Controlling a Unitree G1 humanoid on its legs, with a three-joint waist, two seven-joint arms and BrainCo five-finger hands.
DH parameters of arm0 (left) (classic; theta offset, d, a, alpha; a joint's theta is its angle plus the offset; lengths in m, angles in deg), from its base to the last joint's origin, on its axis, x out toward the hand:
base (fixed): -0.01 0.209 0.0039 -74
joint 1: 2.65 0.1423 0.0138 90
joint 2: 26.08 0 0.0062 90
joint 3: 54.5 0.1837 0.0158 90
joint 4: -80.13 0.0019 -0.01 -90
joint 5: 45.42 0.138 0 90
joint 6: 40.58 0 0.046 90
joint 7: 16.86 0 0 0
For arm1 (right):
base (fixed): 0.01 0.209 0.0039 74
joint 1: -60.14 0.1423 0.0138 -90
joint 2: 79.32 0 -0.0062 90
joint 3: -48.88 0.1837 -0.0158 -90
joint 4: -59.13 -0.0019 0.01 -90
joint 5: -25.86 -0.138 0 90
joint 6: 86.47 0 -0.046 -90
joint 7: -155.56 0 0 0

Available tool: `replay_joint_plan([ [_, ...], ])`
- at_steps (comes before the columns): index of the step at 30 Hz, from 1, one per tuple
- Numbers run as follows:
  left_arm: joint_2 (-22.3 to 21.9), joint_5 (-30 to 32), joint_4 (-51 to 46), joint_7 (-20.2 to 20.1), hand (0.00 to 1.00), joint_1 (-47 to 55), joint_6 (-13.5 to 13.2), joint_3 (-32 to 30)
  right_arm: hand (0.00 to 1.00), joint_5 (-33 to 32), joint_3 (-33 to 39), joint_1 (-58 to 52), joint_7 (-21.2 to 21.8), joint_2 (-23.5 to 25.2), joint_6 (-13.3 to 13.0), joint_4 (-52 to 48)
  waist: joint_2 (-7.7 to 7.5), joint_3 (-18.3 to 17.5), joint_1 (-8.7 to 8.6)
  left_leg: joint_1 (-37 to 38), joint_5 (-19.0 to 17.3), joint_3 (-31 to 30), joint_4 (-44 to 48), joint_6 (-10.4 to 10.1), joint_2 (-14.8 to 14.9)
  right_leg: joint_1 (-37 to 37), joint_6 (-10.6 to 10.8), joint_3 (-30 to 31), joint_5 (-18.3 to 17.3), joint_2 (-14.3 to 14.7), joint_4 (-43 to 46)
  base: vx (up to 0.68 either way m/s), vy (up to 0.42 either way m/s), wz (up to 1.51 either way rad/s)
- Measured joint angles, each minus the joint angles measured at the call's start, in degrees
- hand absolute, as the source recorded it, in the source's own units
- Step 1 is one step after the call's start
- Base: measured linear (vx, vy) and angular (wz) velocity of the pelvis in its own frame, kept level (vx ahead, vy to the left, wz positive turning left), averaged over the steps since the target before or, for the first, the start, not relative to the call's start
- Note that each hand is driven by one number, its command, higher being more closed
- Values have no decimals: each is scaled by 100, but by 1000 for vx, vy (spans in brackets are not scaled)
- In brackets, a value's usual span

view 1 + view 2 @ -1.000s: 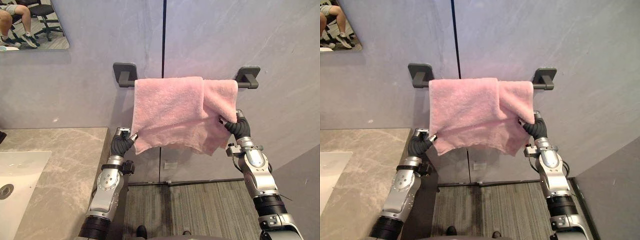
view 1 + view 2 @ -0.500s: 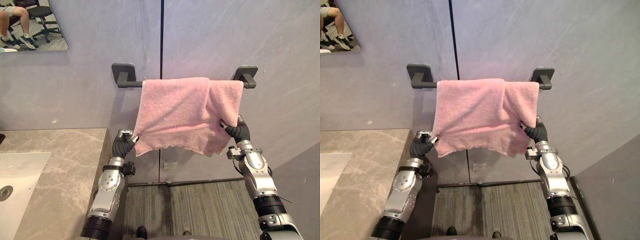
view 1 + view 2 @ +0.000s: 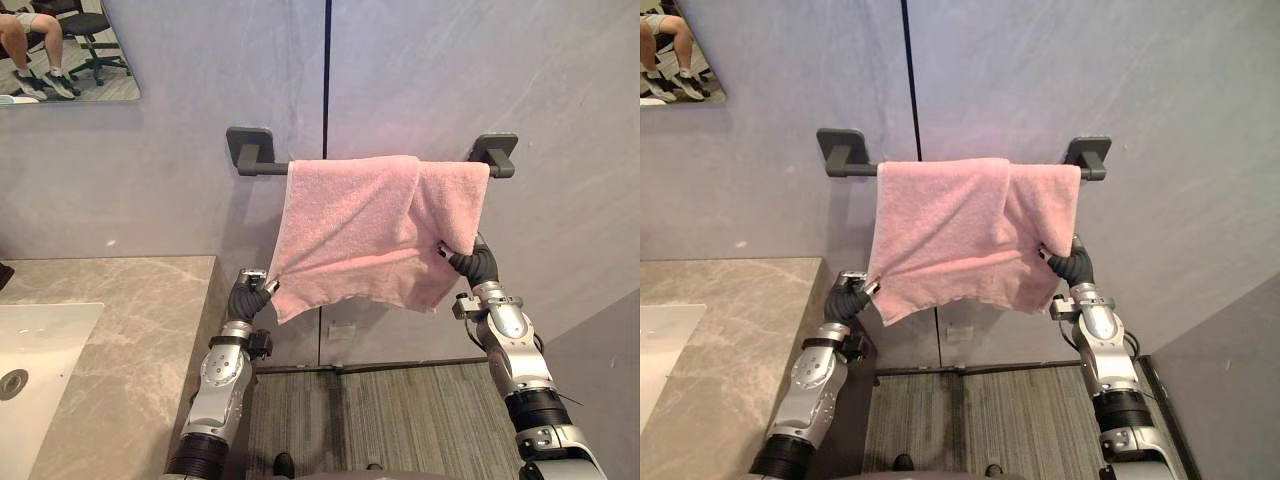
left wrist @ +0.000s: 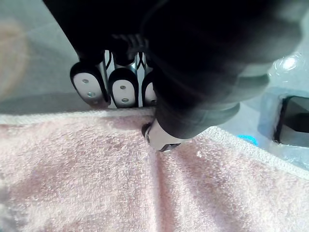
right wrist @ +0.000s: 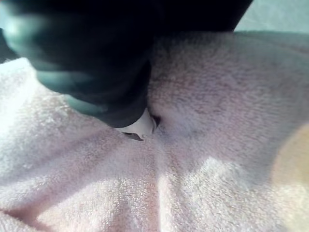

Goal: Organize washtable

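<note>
A pink towel (image 3: 360, 220) hangs over a dark grey bar (image 3: 268, 168) fixed to the grey wall, bunched toward the bar's right end with a fold down its right part. My left hand (image 3: 248, 295) pinches the towel's lower left corner; in the left wrist view its thumb (image 4: 161, 137) presses the cloth (image 4: 145, 188) against the fingers (image 4: 123, 87) behind the edge. My right hand (image 3: 478, 262) grips the towel's right edge lower down, and the right wrist view has its thumb (image 5: 137, 126) sunk into the cloth (image 5: 217, 121).
A marble counter (image 3: 130, 330) with a white sink (image 3: 30, 350) lies to the left, its edge close to my left arm. A mirror (image 3: 65, 50) at the upper left reflects a seated person. Grey carpet (image 3: 380, 420) runs below the towel.
The towel has slid right along the bar, baring more of the bar's left end. My left hand has dropped a little with the corner. The right hand has barely moved.
</note>
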Motion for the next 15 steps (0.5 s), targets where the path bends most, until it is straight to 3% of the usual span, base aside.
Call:
replay_joint_plan([
  [15, -189, -221, -8, 9, 100, 5, -2, -259, 100, 8, -150, 5, 21, 6, 3, -45, -4, 2, 6, -3, -6, 5, -1, -5, 32, -20, 13, 21, -13, -6, 40, -11, -3, 0],
])
